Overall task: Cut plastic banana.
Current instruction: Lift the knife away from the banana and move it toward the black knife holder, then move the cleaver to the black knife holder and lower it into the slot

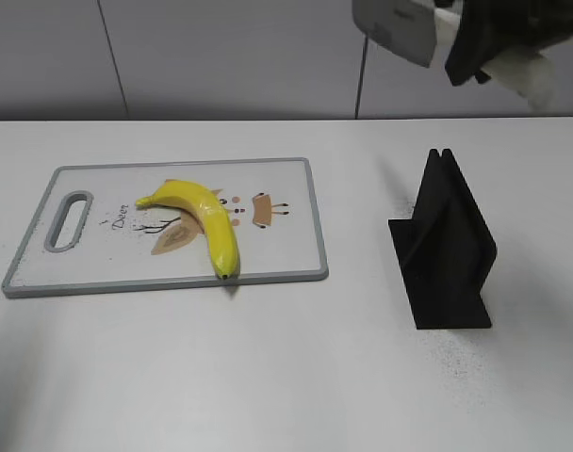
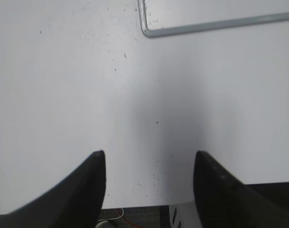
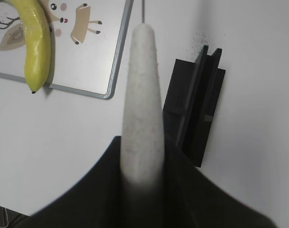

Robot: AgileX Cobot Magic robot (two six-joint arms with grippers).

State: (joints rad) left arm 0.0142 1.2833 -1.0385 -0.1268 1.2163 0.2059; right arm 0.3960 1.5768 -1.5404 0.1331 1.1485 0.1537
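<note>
Your right gripper point(image 3: 139, 190) clamps the knife point(image 3: 140, 95) high above, the banana point(image 1: 200, 218) down-left looks light, stiff, slick, so expect it to roll under the blade.

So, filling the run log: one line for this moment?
right gripper: holds knife, raised | left gripper: open, moving | banana: uncut on cutting board | knife stand: empty

The left tool point(image 2: 149, 185) hangs with its dark fingers point(image 2: 90, 190) spread apart over the bare white worktop point(image 2: 63, 95); a grey-rimmed board corner point(image 2: 149, 29) shows above.
</note>
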